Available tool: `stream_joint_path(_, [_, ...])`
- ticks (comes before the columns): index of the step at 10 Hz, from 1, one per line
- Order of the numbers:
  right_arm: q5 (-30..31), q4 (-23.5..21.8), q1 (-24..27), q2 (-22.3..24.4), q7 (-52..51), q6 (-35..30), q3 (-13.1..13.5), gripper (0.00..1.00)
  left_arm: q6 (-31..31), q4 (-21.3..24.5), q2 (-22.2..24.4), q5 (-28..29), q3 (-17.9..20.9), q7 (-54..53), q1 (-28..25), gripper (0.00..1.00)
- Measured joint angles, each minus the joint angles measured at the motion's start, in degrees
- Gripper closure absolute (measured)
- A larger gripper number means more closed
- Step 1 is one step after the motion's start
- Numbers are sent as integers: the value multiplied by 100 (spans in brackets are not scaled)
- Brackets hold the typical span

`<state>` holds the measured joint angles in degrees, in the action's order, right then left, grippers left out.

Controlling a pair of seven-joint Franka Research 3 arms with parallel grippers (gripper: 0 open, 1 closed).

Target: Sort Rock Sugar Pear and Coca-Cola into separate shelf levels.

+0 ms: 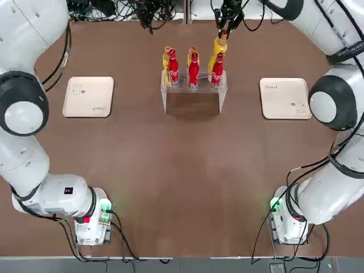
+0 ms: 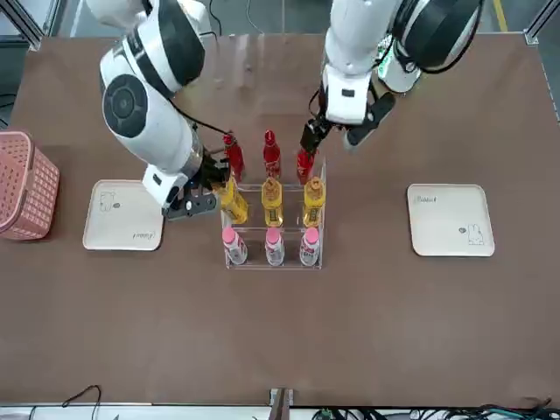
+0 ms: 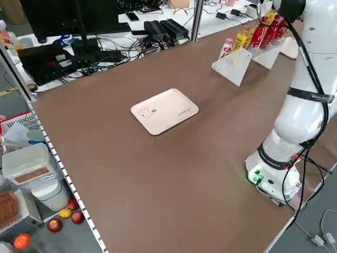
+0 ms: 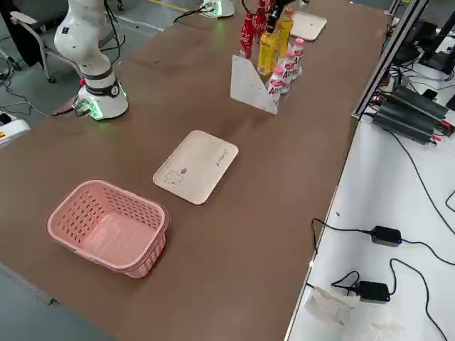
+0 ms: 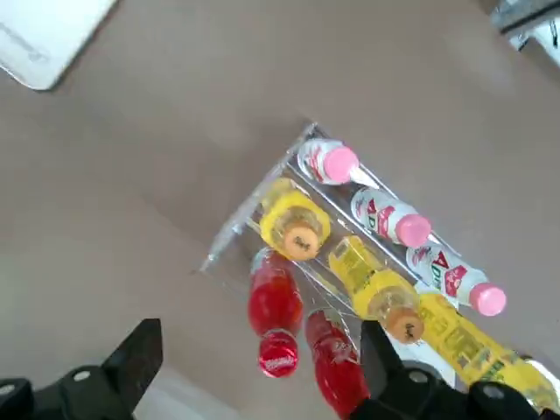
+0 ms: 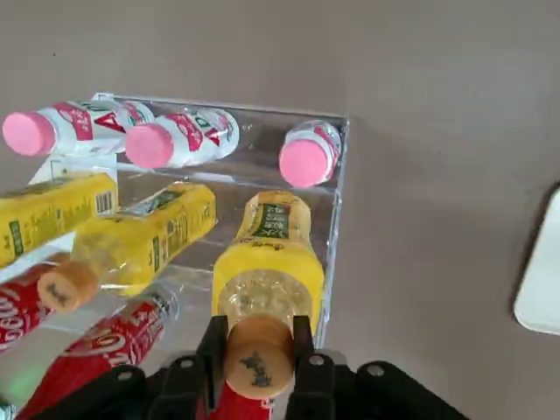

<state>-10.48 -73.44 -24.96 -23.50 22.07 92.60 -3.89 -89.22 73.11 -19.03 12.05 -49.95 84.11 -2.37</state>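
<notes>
Three Coca-Cola [image 2: 271, 155] up top, three Rock Sugar Pear [image 2: 272, 200] mid-tier on the shelf levels [image 2: 320, 229]. Right pincer [image 6: 259, 343] clamped on one Pear's cap; left pincer [image 5: 254, 367] wide. Three pink-capped bottles [image 2: 274, 246] lowest (hidden from overhead).

Robotics lab or test workshop. Evidence: two white robot arms [image 2: 153, 96] mounted at a brown table [image 1: 182, 182]; loose cables [image 4: 398, 234] and power adapters [image 4: 385, 234] laid on adjoining benches; a monitor [image 3: 73, 18] and electronics boxes [image 3: 166, 29] set alongside; an office chair [image 4: 28, 32] seen nearby.
</notes>
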Motion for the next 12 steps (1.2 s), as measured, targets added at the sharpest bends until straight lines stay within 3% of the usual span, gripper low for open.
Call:
stream_joint_path(4, [-8,-272,3,-54,7,2,0,66,633,-3,419,-598,7,-2185,-1653,0])
stream_joint_path(9, [-15,-529,4,-68,161,261,-2,65,684,29,424,-605,29,-4183,-2453,0])
stream_joint_path(10, [-36,-518,4,-61,225,268,-2,52,684,32,423,-604,37,-4632,-2636,0])
stream_joint_path(12, [-60,-507,7,-34,294,276,-5,40,684,32,423,-604,41,-5529,-3003,0])
